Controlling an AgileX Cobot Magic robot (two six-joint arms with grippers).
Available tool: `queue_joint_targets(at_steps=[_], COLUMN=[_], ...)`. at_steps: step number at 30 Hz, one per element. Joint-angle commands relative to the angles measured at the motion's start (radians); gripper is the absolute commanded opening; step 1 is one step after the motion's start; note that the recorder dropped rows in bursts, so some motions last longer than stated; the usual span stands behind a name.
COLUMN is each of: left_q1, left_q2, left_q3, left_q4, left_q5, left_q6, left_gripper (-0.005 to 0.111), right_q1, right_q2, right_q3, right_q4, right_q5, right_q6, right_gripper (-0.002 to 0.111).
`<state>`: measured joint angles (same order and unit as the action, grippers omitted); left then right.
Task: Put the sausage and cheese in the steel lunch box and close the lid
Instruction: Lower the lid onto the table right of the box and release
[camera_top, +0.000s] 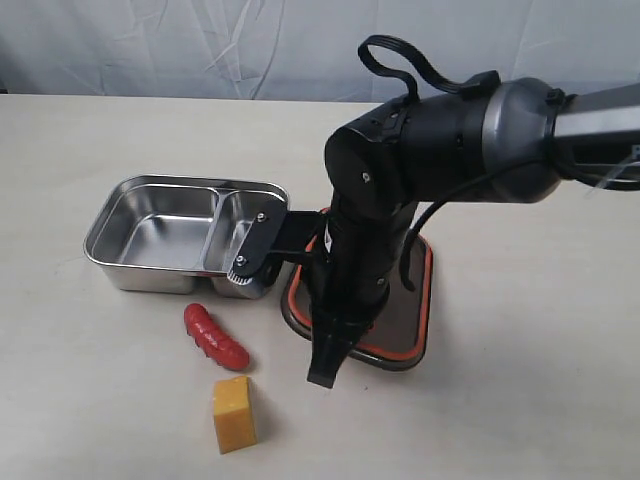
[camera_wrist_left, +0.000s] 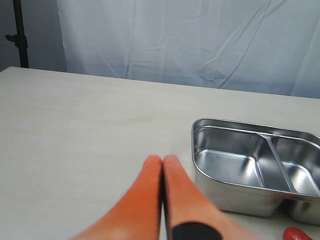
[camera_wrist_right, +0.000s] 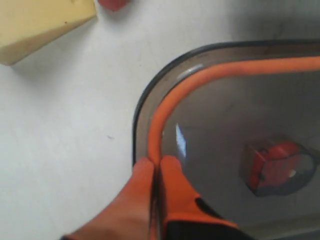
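Observation:
The steel lunch box (camera_top: 112, 222) stands open and empty at the left; the left wrist view also shows the lunch box (camera_wrist_left: 200, 145). In front of it lie the red sausage (camera_top: 215, 337) and, nearer still, the yellow cheese (camera_top: 233, 413). The dark lid (camera_top: 405, 320) lies to the right of the box with its orange seal facing up. My right gripper (camera_top: 323, 372) points down at the lid's front left rim. In the right wrist view the right gripper (camera_wrist_right: 156, 161) is shut just above the lid's orange seal. My left gripper (camera_wrist_left: 162, 160) is shut and empty beside the box.
The lid's orange-red valve (camera_wrist_right: 277, 167) shows through the dark plastic. The right arm (camera_top: 440, 150) reaches in from the right above the lid. A white cloth backdrop (camera_top: 200, 40) hangs behind the table's far edge.

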<state>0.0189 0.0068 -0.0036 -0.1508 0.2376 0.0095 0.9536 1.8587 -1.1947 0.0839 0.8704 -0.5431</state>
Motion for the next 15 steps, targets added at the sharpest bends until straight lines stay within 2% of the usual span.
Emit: queue_joint_targets(at_steps=[1, 4, 6, 15], left_q1=[0.0, 0.0, 0.0, 0.0], left_q2=[-0.007, -0.007, -0.007, -0.007], left_q3=[0.004, 0.004, 0.004, 0.004], left_q4=[0.006, 0.006, 0.006, 0.006], left_q5=[-0.006, -0.006, -0.006, -0.006], left_q6=[-0.002, -0.002, -0.002, -0.002], left_gripper=[0.0, 0.0, 0.0, 0.0], right_q1=[0.002, 0.002, 0.002, 0.0], right_q2=[0.001, 0.001, 0.001, -0.038], right_q3=[0.003, 0.003, 0.003, 0.0], right_q4=[0.004, 0.004, 0.004, 0.012], right_q5=[0.016, 0.022, 0.02, -0.003], right_q6=[-0.003, -0.003, -0.003, 0.045], right_gripper=[0.008, 0.029, 0.036, 0.038])
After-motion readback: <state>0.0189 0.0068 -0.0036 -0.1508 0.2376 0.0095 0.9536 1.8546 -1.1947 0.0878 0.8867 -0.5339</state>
